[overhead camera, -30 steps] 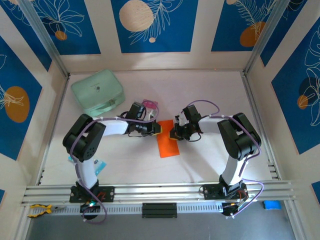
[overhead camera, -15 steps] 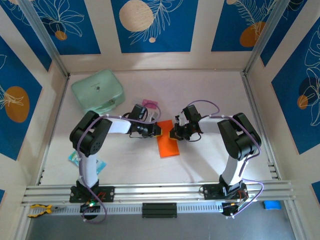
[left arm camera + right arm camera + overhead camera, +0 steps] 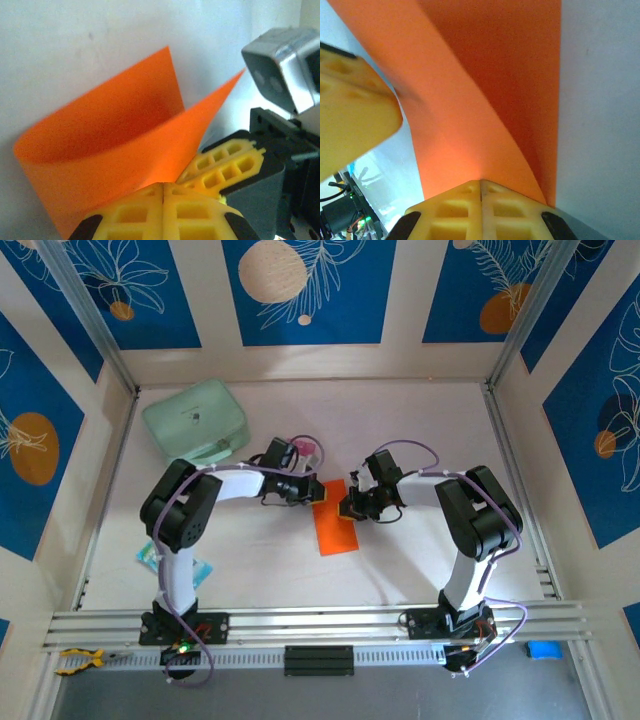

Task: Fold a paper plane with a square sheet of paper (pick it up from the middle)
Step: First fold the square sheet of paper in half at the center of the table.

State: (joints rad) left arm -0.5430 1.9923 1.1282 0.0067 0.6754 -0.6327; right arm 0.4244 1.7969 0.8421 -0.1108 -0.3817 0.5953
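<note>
At mid-table, left gripper (image 3: 316, 496) and right gripper (image 3: 346, 507) — jaws clamped on the square sheet of paper (image 3: 338, 530) — risk a skewed crease if either pulls unevenly.

1 fixed camera looks steeply down from above and behind the 2 arm bases, taking in the whole table (image 3: 420, 430). The 2 wrist cameras sit right behind the left gripper (image 3: 163, 190) and right gripper (image 3: 481, 187), facing along the fingers, very close. All 3 views share the square sheet of paper (image 3: 336, 530); each wrist view also catches the opposite gripper.
</note>
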